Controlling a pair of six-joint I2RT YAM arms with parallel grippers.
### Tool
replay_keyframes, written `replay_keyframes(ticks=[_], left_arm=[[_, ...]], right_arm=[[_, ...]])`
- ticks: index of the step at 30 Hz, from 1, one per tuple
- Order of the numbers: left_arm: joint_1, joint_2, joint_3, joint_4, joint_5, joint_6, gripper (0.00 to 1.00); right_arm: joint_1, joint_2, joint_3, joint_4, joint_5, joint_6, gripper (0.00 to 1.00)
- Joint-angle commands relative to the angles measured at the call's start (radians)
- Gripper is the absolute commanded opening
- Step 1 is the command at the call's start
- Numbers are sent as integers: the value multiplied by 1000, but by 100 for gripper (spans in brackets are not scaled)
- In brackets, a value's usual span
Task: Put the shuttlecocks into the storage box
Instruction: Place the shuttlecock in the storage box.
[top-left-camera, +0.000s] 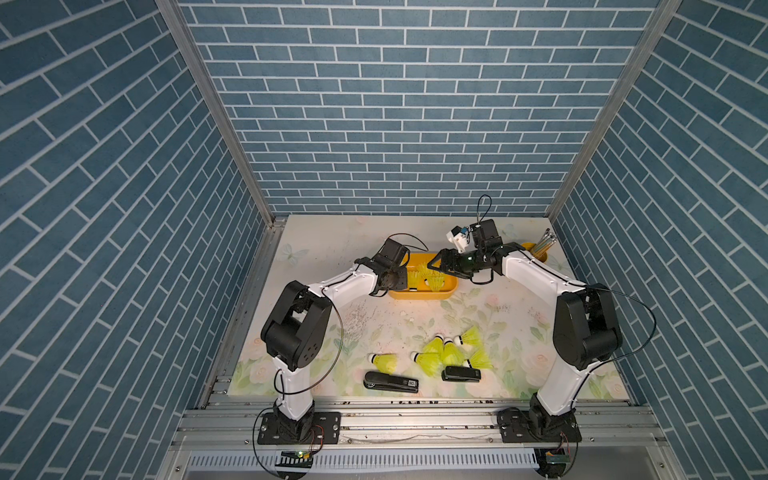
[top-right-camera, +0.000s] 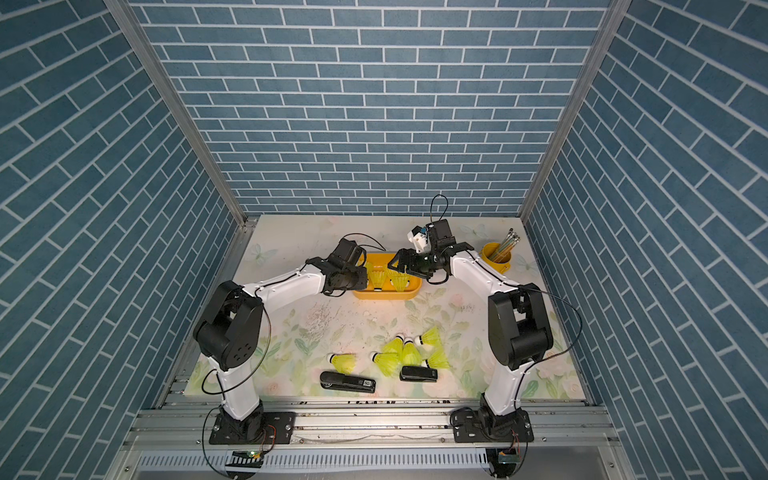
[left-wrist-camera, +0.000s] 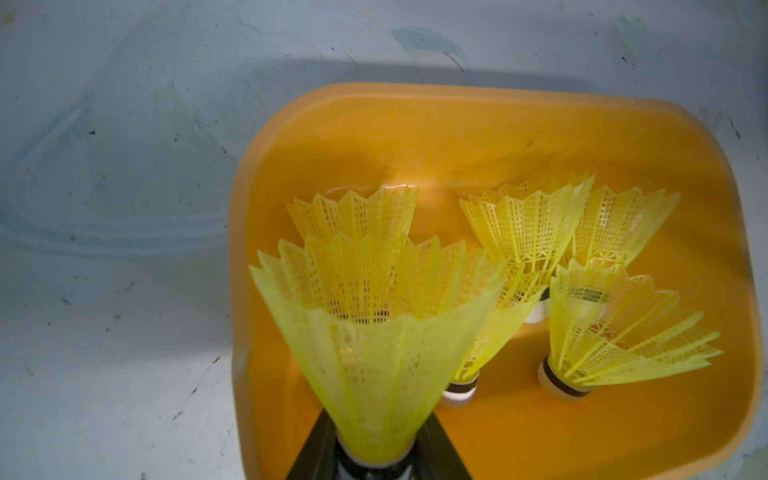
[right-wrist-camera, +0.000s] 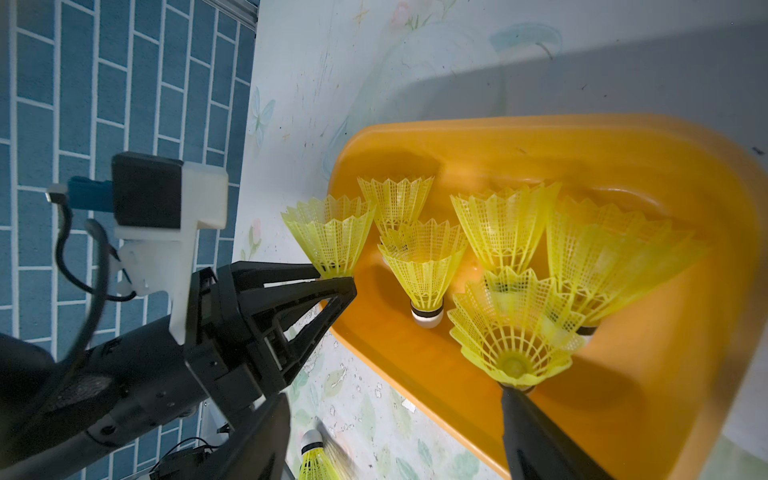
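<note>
left end effector (right-wrist-camera: 336, 279) pinches a shuttlecock (left-wrist-camera: 376, 353) by its cork, right at the end rim of the storage box (left-wrist-camera: 457, 94), back-centre of the bench (top-left-camera: 316, 241). release here and it could tip outside. right end effector (top-right-camera: 398, 266) is wide open close by, clash risk. loose shuttlecocks (top-left-camera: 451, 353) wait near the front edge.

Enclosure was closed on three sides. The back wall (top-left-camera: 399, 104), left wall (top-left-camera: 83, 187) and right wall (top-left-camera: 698, 187) all carried a blue brick pattern with pale mortar lines. Bare aluminium corner posts (top-left-camera: 219, 112) (top-left-camera: 602, 112) stood at the rear corners in both top views. The bench (top-left-camera: 316, 241) bore a pale floral print with butterflies. Close views showed its surface (left-wrist-camera: 124, 332) scuffed and speckled with dark marks. Grooved aluminium rails (top-left-camera: 415, 419) ran along the front edge, and a slotted white duct (top-left-camera: 415, 459) lay below them.
</note>
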Motion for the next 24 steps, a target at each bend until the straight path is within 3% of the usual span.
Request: replay_keyframes(ticks=[1, 5, 17, 24], left_arm=[[3, 6, 8, -26, -7, -5, 39], [2, 1, 5, -26, -9, -6, 45], [3, -29, 17, -53, -32, -10, 46], [1, -100, -31, -41, -56, -24, 57]], right_arm=[[-1, 7, 19, -2, -6, -22, 82], [-1, 4, 17, -4, -4, -22, 82], [-2, -2, 18, -1, -1, -18, 82], [-2, -20, 11, -1, 21, -16, 82]])
